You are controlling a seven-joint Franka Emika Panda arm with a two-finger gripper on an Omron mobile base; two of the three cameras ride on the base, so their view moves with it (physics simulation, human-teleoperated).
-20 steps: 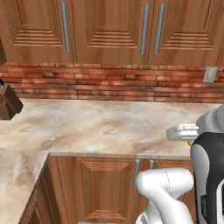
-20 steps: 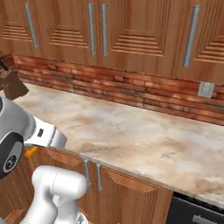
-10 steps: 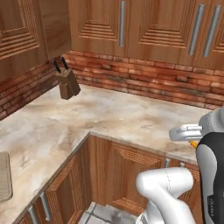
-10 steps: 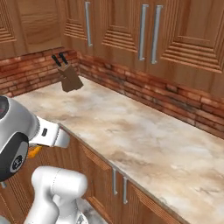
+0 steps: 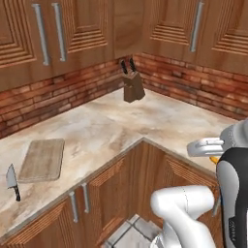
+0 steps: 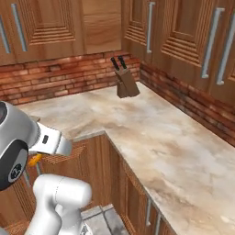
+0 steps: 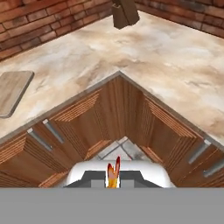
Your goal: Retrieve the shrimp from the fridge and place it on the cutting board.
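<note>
The tool [image 7: 113, 177] is clenched on the shrimp [image 7: 113, 172]: in the hand view an orange-red sliver stands up between the two finger tips, hanging above the cabinet corner and the floor tiles, short of the worktop [image 5: 106, 128]. In the left base view an orange fleck shows just under the white hand at the right edge.

The cutting board [image 5: 43, 159] lies flat on the left run of the worktop, well apart from the tool, with a pointed knife [image 5: 12, 179] just beside its near left corner. A knife block [image 5: 132, 85] stands far back in the corner against the brick wall, holding dark-handled knives.

The main risk, as I judge it, is the grip: the morsel is tiny and pinched only at the tips, so a swing or jolt on the way could let it slip to the floor. A release too near the board's left edge might also drop it against the knife
</note>
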